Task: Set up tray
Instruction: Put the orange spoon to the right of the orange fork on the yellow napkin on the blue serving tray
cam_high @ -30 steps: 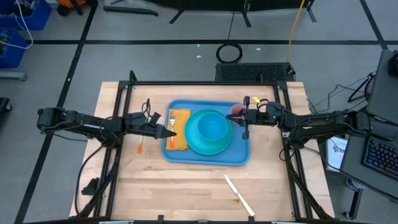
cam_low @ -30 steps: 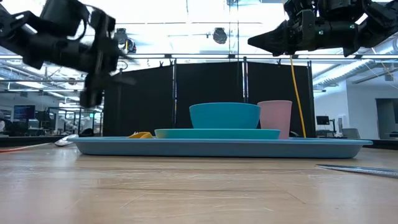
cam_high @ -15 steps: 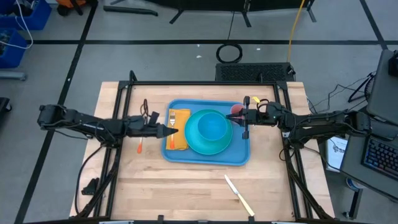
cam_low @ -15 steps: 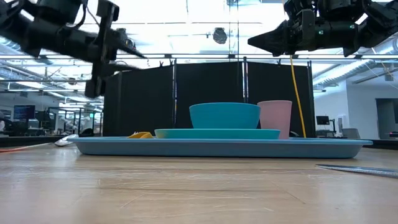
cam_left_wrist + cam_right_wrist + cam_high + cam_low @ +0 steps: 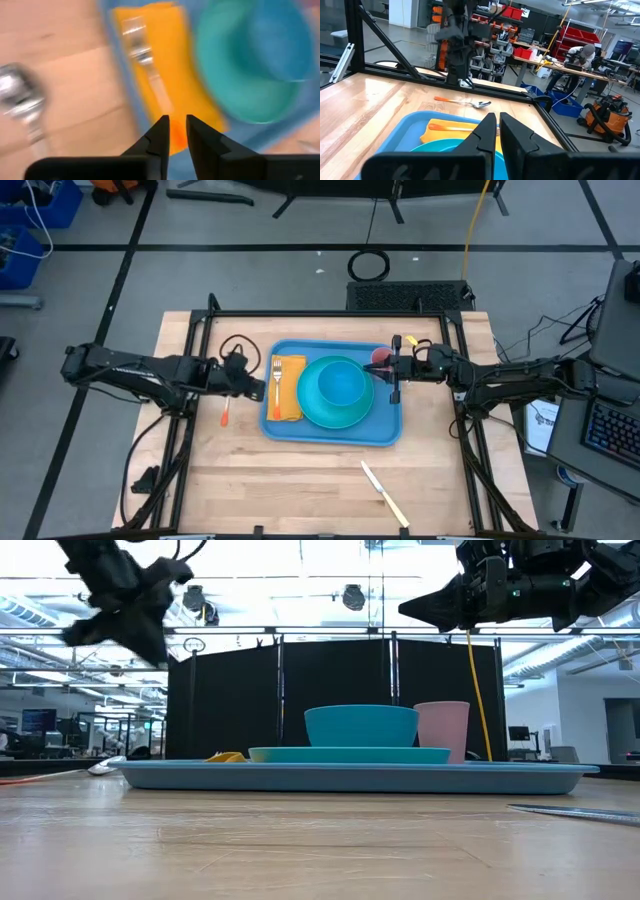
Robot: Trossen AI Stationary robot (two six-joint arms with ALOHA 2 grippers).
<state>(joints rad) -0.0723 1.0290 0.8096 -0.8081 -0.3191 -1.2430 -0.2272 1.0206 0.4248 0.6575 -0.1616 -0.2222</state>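
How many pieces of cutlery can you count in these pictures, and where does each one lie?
3. A fork lies on the orange napkin in the tray; a spoon lies on the table left of the tray; a knife lies in front of it. None seems hidden.

Black curtain panels (image 5: 330, 695), workshop shelving (image 5: 505, 47)

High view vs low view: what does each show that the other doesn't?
Only the high view shows the fork lying on the napkin, the spoon on the wood left of the tray, and the whole knife near the front edge, with the left claw off the tray's left side.

Only the low view shows the room behind and how far the arms hang above the table.

Both show the tray, plate, bowl, pink cup and right claw.
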